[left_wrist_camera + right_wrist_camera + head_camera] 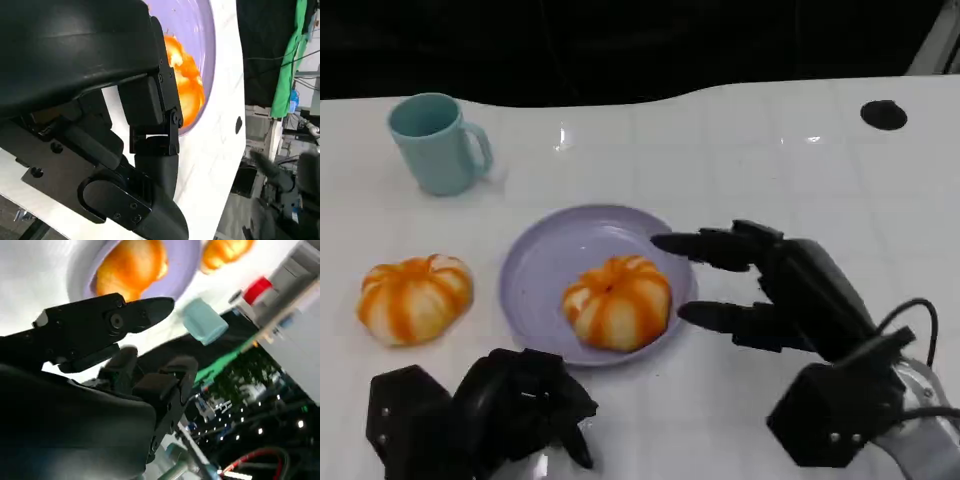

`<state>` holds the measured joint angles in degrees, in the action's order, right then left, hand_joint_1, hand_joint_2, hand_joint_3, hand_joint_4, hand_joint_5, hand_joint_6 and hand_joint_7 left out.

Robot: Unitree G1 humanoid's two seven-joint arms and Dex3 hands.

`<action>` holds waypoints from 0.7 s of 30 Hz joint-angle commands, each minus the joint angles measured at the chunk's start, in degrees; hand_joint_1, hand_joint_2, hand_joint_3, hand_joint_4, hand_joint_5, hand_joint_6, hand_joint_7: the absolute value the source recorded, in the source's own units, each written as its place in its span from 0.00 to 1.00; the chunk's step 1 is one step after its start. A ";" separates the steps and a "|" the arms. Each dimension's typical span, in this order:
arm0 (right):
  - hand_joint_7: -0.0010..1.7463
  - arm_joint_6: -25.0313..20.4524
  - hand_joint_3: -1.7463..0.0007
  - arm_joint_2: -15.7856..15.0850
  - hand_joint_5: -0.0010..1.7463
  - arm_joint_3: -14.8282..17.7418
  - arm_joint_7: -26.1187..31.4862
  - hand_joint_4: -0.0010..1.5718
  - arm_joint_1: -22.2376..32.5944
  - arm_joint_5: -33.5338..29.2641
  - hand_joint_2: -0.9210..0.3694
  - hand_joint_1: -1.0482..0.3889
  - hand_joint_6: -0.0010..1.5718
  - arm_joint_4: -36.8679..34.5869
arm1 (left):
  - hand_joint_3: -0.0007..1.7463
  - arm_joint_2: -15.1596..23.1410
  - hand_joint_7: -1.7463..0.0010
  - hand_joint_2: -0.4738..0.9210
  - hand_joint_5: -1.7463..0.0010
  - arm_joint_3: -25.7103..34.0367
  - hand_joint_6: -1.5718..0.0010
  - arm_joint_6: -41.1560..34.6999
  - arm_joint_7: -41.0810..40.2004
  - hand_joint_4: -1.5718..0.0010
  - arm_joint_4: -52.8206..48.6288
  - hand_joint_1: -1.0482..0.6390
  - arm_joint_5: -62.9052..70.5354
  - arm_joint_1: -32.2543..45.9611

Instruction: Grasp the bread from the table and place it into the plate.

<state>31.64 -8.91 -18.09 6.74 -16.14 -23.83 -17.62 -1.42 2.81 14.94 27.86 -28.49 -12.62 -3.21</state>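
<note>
An orange-and-white striped bread (617,301) lies in the lilac plate (546,258), on its near right part; it also shows as bread (186,80) on the plate (197,25) and as bread (131,265) on the plate (182,265). A second, similar bread (414,297) sits on the table left of the plate, also seen as bread (226,251). My right hand (770,287) hovers just right of the plate, fingers spread and pointing at the bread, holding nothing. My left hand (520,405) rests low at the front, its fingers curled in on nothing.
A light blue mug (438,142) stands at the back left, and it shows as the mug (202,325) too. A small black round mark (883,114) lies at the back right of the white table. The table's far edge borders a dark background.
</note>
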 commanded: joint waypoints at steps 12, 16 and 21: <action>0.84 5.80 0.35 -3.59 1.00 5.58 -2.05 0.42 7.23 3.31 0.40 0.61 0.37 0.79 | 0.00 0.48 0.68 0.89 0.51 0.06 0.00 -1.36 -0.33 0.00 1.74 0.00 -0.44 0.60; 0.84 6.19 0.37 -3.93 1.00 6.18 -3.70 0.41 9.58 4.68 0.37 0.59 0.37 1.60 | 0.00 0.49 0.68 0.89 0.52 0.05 0.00 -1.13 -0.23 0.00 1.69 0.00 -0.37 0.57; 0.85 6.97 0.37 -4.54 1.00 6.82 -5.11 0.40 12.57 5.73 0.38 0.59 0.37 2.25 | 0.00 0.44 0.68 0.89 0.52 0.11 0.00 -0.87 0.09 0.00 1.29 0.00 -0.55 0.29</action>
<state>37.70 -11.99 -12.25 2.41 -5.42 -19.32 -16.48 -1.46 2.70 13.90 27.86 -26.90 -12.71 -3.01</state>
